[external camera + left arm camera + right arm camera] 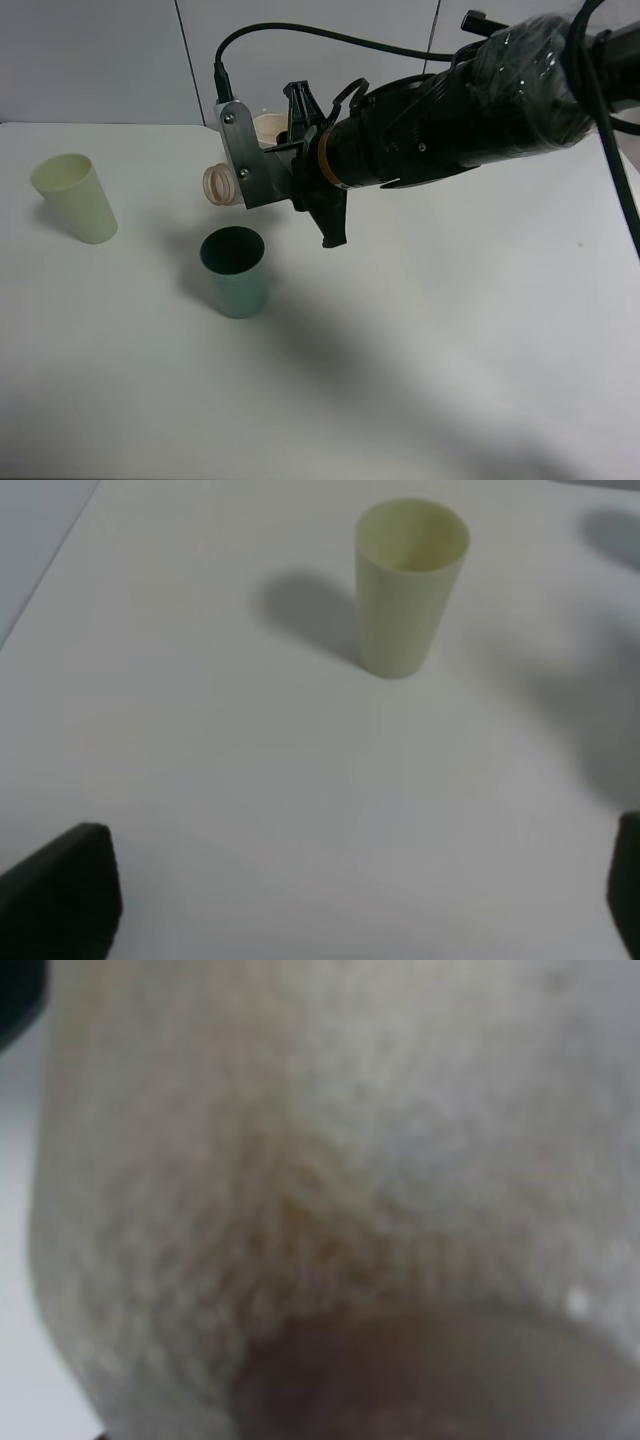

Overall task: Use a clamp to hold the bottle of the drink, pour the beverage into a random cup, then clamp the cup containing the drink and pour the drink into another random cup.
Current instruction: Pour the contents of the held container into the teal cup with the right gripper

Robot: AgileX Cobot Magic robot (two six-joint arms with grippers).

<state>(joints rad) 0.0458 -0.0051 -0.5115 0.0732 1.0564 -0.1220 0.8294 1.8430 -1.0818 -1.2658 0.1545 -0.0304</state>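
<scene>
1. the right gripper (258, 160) is clamping the bottle (222, 185), which is lying tipped on its side, mouth pointing toward 9 o'clock in the high view.
2. the bottle is showing pale and translucent, with a ribbed, open neck; up close in the right wrist view it is filling the frame as a whitish blur.
3. its mouth is hanging above the table (450, 350) at 12 o'clock of the teal cup (235, 272), not touching it.
4. the cream cup (75, 197) is standing upright at 10 o'clock of the teal cup, well apart.
5. the left gripper (345, 900) is gaping wide, holding nothing.
</scene>
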